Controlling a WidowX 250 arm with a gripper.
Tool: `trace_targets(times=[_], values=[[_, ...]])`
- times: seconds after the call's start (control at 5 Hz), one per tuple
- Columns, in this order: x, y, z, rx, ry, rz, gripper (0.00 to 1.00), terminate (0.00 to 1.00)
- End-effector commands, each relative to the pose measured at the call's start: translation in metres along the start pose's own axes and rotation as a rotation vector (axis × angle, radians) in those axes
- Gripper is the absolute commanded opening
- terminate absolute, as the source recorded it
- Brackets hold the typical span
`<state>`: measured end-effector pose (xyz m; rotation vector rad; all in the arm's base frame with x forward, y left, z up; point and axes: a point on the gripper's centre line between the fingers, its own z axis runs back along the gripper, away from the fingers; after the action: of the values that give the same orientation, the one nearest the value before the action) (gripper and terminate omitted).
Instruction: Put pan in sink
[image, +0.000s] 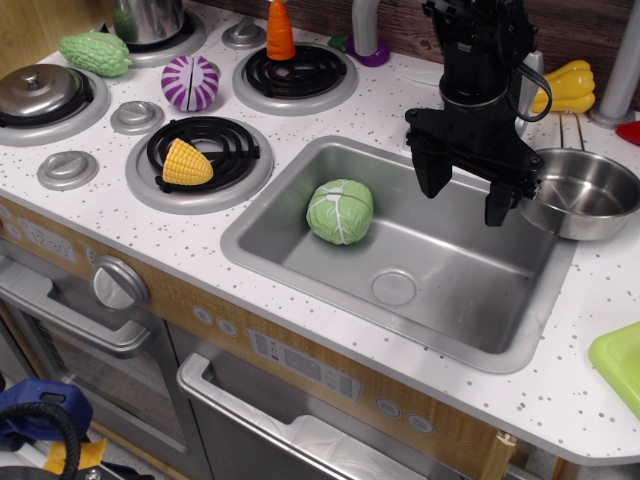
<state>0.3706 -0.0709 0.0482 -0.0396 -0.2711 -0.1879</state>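
The pan (583, 192) sits on the table (300, 260) at the sink's (420, 290) right rim, just right of the fingers (470, 190), so it probably still needs lifting into the basin. The fingers spread wide and empty above the sink, the right one beside the pan's edge; contact is unclear.

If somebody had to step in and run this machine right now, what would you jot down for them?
Gripper: open, holding nothing, hanging above the right part of the sink, just left of the pan.
Pan: on the sink's right edge by the countertop, seemingly overhanging the basin, upright and empty.
Sink: holds only a green cabbage, left of the drain.
Done: the gripper is beside the pan.
Left: grasp the pan, carry it into the basin, clear of the cabbage, and release.
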Motion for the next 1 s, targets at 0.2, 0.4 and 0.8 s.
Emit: trace_targets(times=[0.2, 0.4, 0.8], values=[[0.014, -0.006, 0.006, -0.005, -0.016, 0.077, 1.00, 0.00], [0.032, -0.013, 0.015, 0.008, -0.011, 0.146, 1.00, 0.00], [0.064, -0.017, 0.010, 0.027, -0.003, 0.324, 1.00, 0.00]])
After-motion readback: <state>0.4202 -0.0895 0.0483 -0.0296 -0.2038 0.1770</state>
